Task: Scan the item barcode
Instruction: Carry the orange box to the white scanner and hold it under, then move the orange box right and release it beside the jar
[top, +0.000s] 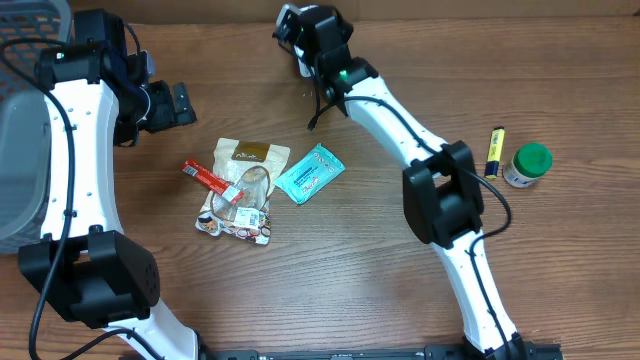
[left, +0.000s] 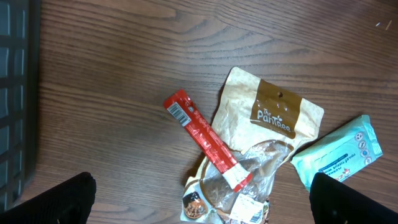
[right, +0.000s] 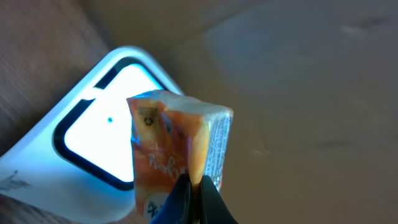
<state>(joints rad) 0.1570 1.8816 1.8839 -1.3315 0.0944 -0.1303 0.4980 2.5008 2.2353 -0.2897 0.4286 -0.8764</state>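
Pinching: right gripper fingers clamped on the lower edge of the orange packet.
Packet position: upright, in front of the scanner with its lit window, at the far side of the table.
Left gripper: fingers spread wide, holding nothing.
Beneath it: red stick lying across tan pouch; teal pack just beside.
Right side: yellow tube beside green-capped bottle.

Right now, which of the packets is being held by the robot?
The small orange packet, pinched in the right gripper before the lit scanner window. The red stick packet, tan Pantree pouch and teal pack lie on the table.
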